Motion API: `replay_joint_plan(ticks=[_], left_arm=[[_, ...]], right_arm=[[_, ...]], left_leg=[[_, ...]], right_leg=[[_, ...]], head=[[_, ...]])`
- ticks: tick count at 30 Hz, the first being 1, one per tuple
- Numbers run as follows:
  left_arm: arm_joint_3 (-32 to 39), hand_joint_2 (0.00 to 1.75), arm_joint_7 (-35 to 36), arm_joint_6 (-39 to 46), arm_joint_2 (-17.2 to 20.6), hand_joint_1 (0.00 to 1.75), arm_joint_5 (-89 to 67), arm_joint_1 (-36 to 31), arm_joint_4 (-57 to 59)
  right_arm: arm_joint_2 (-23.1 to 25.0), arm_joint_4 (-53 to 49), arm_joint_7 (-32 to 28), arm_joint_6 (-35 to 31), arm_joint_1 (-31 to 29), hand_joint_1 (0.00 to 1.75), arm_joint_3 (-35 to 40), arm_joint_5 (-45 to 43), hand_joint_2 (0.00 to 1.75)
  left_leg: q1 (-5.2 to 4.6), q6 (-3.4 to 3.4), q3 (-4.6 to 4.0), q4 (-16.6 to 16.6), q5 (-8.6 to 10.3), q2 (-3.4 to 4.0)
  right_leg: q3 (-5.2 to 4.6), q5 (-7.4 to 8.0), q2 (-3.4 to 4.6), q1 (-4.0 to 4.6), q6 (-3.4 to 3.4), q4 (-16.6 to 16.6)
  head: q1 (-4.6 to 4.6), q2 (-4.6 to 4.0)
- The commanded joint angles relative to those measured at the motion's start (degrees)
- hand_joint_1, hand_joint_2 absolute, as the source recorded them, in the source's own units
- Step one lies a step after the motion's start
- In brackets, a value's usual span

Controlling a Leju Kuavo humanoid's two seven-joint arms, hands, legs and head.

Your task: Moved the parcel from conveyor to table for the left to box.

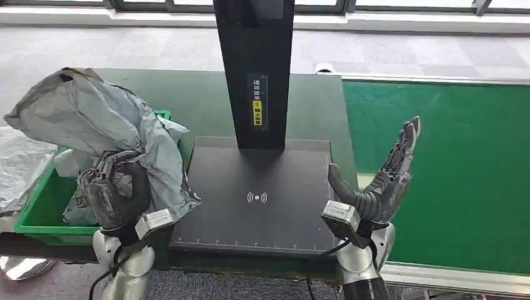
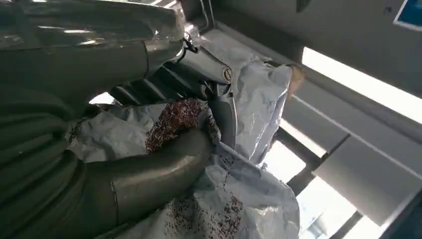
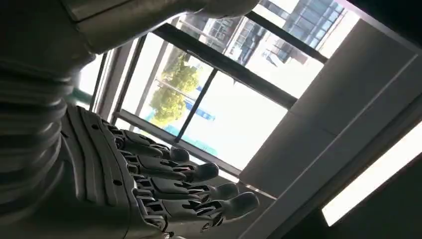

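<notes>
Parcel [image 1: 100,119] is off the conveyor [image 1: 450,169], gripped in your left hand [image 1: 112,194] over the green box [image 1: 37,212] — right hand [image 1: 381,181] empty, fingers spread — only the drop remains.

Left hand [image 2: 149,149] grips grey plastic parcel [image 2: 249,199]. Thick grey thumb [image 2: 154,174] presses across crumpled film; darker fingers [image 2: 149,87] curl over it from opposite side. Grey ribbed cover [image 2: 35,164] close to camera. Parcel surface wrinkled, glossy, with patches of small reddish-brown speckled print [image 2: 174,119]. Loose end of parcel [image 2: 263,99] flares beyond fingers. Behind: grey ceiling panels [image 2: 358,169], bright light strip [image 2: 363,92], dark beam [image 2: 293,144].
</notes>
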Motion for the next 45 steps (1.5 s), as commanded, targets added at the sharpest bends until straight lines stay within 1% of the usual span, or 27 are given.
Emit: replay_joint_plan(ticks=[1, 3, 6, 8, 12, 13, 14, 15, 16, 17, 18, 19, 20, 21, 22, 25, 27, 29, 30, 33, 35, 36, 37, 38, 40, 41, 45], left_arm=[[4.3, 1.75, 0.2, -0.4, -3.1, 1.75, 0.3, 4.5, -5.7], [4.3, 1.75, 0.2, -0.4, -3.1, 1.75, 0.3, 4.5, -5.7], [4.3, 1.75, 0.2, -0.4, -3.1, 1.75, 0.3, 4.5, -5.7], [4.3, 1.75, 0.2, -0.4, -3.1, 1.75, 0.3, 4.5, -5.7], [4.3, 1.75, 0.2, -0.4, -3.1, 1.75, 0.3, 4.5, -5.7], [7.6, 1.75, 0.2, -0.4, -3.1, 1.75, 7.5, 2.2, -12.9], [7.5, 1.75, 0.2, -0.4, -3.1, 1.75, 10.7, 3.3, -15.6], [7.9, 1.75, 0.2, -0.4, -3.1, 1.75, 10.4, 3.3, -15.1], [8.5, 1.75, 0.2, -0.4, -3.1, 1.75, 10.4, 3.0, -14.8], [9.9, 1.75, 0.2, -0.4, -3.1, 1.75, 10.6, 2.5, -12.4], [12.7, 1.75, 0.2, -0.4, -3.1, 1.75, 10.8, -0.2, -8.1], [13.2, 1.75, 0.2, -0.4, -3.1, 1.75, 11.0, -0.3, -7.2], [15.5, 1.75, 0.2, -0.4, -3.1, 1.75, 11.3, -1.8, -3.9], [19.5, 1.75, 0.2, -0.4, -3.1, 1.75, 12.4, -4.9, -0.6], [21.0, 1.75, 0.2, -0.4, -3.1, 1.75, 13.7, -6.1, 1.1], [27.1, 1.75, 0.2, -0.4, -3.1, 1.75, 11.7, -11.1, 7.6], [32.5, 1.75, 0.2, -0.4, -2.3, 1.75, 6.8, -15.7, 12.9], [37.1, 1.75, 0.2, -0.4, -1.7, 1.75, 5.8, -18.9, 14.5], [38.5, 1.75, 0.2, -0.4, -1.3, 1.75, 5.9, -19.8, 16.0], [39.3, 1.75, 0.2, -0.4, -1.1, 1.75, 6.3, -20.2, 16.4], [39.3, 1.75, 0.2, -0.4, -1.1, 1.75, 6.3, -20.2, 16.4], [39.3, 1.75, 0.2, -0.4, -1.1, 1.75, 6.3, -20.2, 16.4], [39.3, 1.75, 0.2, -0.4, -1.1, 1.75, 6.3, -20.2, 16.4], [40.1, 1.75, 0.2, -0.4, -1.5, 1.75, 6.3, -20.1, 15.7], [41.7, 1.75, 0.2, -0.4, -1.3, 1.75, 5.7, -20.8, 16.5], [41.6, 1.75, 0.2, -0.4, -0.8, 1.75, 5.6, -20.9, 17.2], [42.8, 1.75, 0.2, -0.4, -0.7, 1.75, 3.2, -22.3, 19.6]], right_arm=[[1.7, -0.2, 0.1, 0.2, 3.1, 0.0, -2.7, -0.2, 1.75], [1.7, -0.2, 0.1, 0.2, 3.1, 0.0, -2.7, -0.2, 1.75], [1.7, -0.2, 0.1, 0.2, 3.1, 0.0, -2.7, -0.2, 1.75], [1.7, -0.2, 0.1, 0.2, 3.1, 0.0, -2.7, -0.2, 1.75], [1.7, -0.2, 0.1, 0.2, 3.1, 0.0, -2.7, -0.2, 1.75], [1.7, -2.0, 0.1, 0.2, 3.0, 0.0, -3.6, -0.7, 1.75], [1.7, -1.7, 0.1, 0.2, 2.3, 0.0, -4.0, -0.8, 1.75], [1.7, -1.4, 0.1, 0.2, 1.9, 0.0, -4.2, -0.8, 1.75], [1.7, -1.4, 0.1, 0.2, 1.8, 0.0, -4.0, -0.9, 1.75], [1.7, -1.5, 0.1, 0.2, 1.9, 0.0, -3.6, -1.0, 1.75], [1.7, -1.4, 0.1, 0.2, 2.2, 0.0, -2.8, -1.2, 1.75], [1.7, -1.3, 0.1, 0.2, 2.0, 0.0, -2.9, -1.2, 1.75], [1.7, -1.2, 0.1, 0.2, 2.2, 0.0, -2.3, -1.4, 1.75], [1.7, -0.9, 0.1, 0.2, 2.0, 0.0, -1.3, -1.3, 1.75], [1.7, -0.6, 0.1, 0.2, 1.9, 0.0, -1.2, -1.2, 1.75], [1.7, 0.6, 0.1, 0.2, 1.1, 0.0, -1.0, -1.2, 1.75], [1.7, 0.7, 0.1, 0.2, 1.2, 0.0, -0.6, -1.1, 1.75], [1.7, 1.1, 0.1, 0.2, 1.2, 0.0, -0.2, -1.3, 1.75], [1.7, 0.8, 0.1, 0.2, 1.3, 0.0, -0.2, -1.1, 1.75], [1.7, 0.7, 0.1, 0.2, 1.4, 0.0, -0.1, -1.1, 1.75], [1.7, 0.7, 0.1, 0.2, 1.4, 0.0, -0.1, -1.1, 1.75], [1.7, 0.7, 0.1, 0.2, 1.4, 0.0, -0.1, -1.1, 1.75], [1.7, 0.7, 0.1, 0.2, 1.4, 0.0, -0.1, -1.1, 1.75], [1.7, 0.6, 0.1, 0.2, 1.5, 0.0, 0.0, -1.2, 1.75], [1.7, 1.6, 0.1, 0.2, 1.3, 0.0, -0.5, -1.2, 1.75], [1.7, 0.6, 0.1, 0.2, 1.5, 0.0, -0.5, -1.2, 1.75], [1.7, 0.6, 0.1, 0.2, 1.7, 0.0, -0.5, -1.6, 1.75]], left_leg=[[-0.01, 0.03, 0.14, -0.1, -0.02, 0.01], [0.02, 0.04, 0.26, -0.2, -0.02, -0.01], [0.0, 0.02, 0.15, -0.1, -0.02, -0.03], [0.03, 0.05, 0.35, -0.3, -0.02, -0.06], [-0.01, 0.02, 0.16, -0.1, -0.02, -0.06], [0.01, 0.04, 0.28, -0.2, -0.03, -0.07], [0.0, 0.04, 0.23, -0.1, -0.03, -0.07], [0.05, 0.03, 0.1, 0.0, -0.07, 0.0], [0.08, 0.06, 0.24, -0.1, -0.07, 0.0], [0.04, 0.03, 0.1, 0.0, -0.05, 0.01], [0.04, 0.04, 0.17, -0.1, -0.03, -0.01], [-0.01, 0.02, 0.29, -0.2, -0.01, -0.04], [-0.02, 0.01, 0.3, -0.2, 0.03, -0.15], [0.04, 0.0, 0.2, -0.1, 0.05, -0.23], [-0.05, 0.0, 0.18, -0.1, 0.05, -0.22], [0.02, 0.0, 0.2, -0.1, 0.1, -0.19], [0.02, -0.01, 0.19, -0.1, 0.12, -0.22], [0.01, -0.02, 0.24, -0.2, 0.2, -0.34], [0.02, -0.07, 0.19, -0.1, 0.19, -0.23], [0.04, -0.06, 0.23, -0.1, 0.2, -0.07], [0.0, -0.08, 0.2, -0.1, 0.19, -0.11], [0.05, -0.06, 0.36, -0.3, 0.26, -0.13], [0.04, -0.08, 0.21, -0.1, 0.21, -0.2], [0.03, -0.08, 0.24, -0.2, 0.23, -0.22], [-0.01, -0.08, 0.14, -0.1, 0.19, -0.2], [0.03, -0.07, 0.22, -0.2, 0.2, -0.23], [0.03, -0.08, 0.19, -0.2, 0.23, -0.28]], right_leg=[[0.15, -0.02, -0.02, -0.02, 0.02, -0.1], [0.28, -0.01, -0.04, 0.01, 0.02, -0.2], [0.17, -0.02, -0.06, 0.0, 0.01, -0.1], [0.4, -0.01, -0.1, 0.04, 0.02, -0.3], [0.16, -0.03, -0.12, 0.0, 0.01, -0.1], [0.3, -0.03, -0.13, 0.02, 0.02, -0.2], [0.25, -0.03, -0.13, 0.01, 0.02, -0.2], [0.12, -0.03, -0.06, 0.06, 0.01, -0.1], [0.29, -0.02, -0.06, 0.1, 0.02, -0.2], [0.11, -0.01, -0.04, 0.05, 0.01, -0.1], [0.19, -0.01, -0.04, 0.07, 0.02, -0.2], [0.24, -0.02, -0.05, 0.01, 0.0, -0.2], [0.27, -0.03, -0.17, -0.02, 0.0, -0.2], [0.23, -0.01, -0.24, 0.04, -0.01, -0.1], [0.17, -0.03, -0.23, -0.04, 0.0, -0.1], [0.19, 0.03, -0.23, 0.03, -0.02, -0.1], [0.18, 0.04, -0.27, 0.03, -0.03, -0.1], [0.26, 0.06, -0.38, 0.02, -0.04, -0.2], [0.19, 0.06, -0.26, 0.03, -0.05, -0.1], [0.24, 0.12, -0.11, 0.05, -0.02, -0.1], [0.19, 0.1, -0.12, 0.01, -0.02, -0.1], [0.37, 0.17, -0.15, 0.06, -0.02, -0.3], [0.23, 0.11, -0.21, 0.05, -0.04, -0.1], [0.24, 0.12, -0.23, 0.04, -0.04, -0.2], [0.15, 0.1, -0.17, 0.01, -0.03, 0.0], [0.27, 0.12, -0.2, 0.05, -0.03, -0.2], [0.24, 0.13, -0.25, 0.05, -0.04, -0.2]], head=[[0.02, 0.0], [0.02, -0.02], [0.02, 0.0], [0.02, -0.02], [0.0, 0.0], [0.02, -0.02], [0.02, 0.0], [0.0, 0.0], [0.02, 0.0], [0.04, 0.0], [0.02, 0.0], [0.0, 0.0], [0.0, -0.02], [0.07, 0.0], [-0.02, 0.0], [0.02, 0.0], [0.0, 0.0], [0.02, 0.0], [0.04, 0.0], [0.04, 0.0], [0.04, 0.0], [0.02, 0.0], [0.02, 0.0], [0.02, -0.02], [0.02, 0.0], [0.02, 0.0], [0.04, 0.0]])
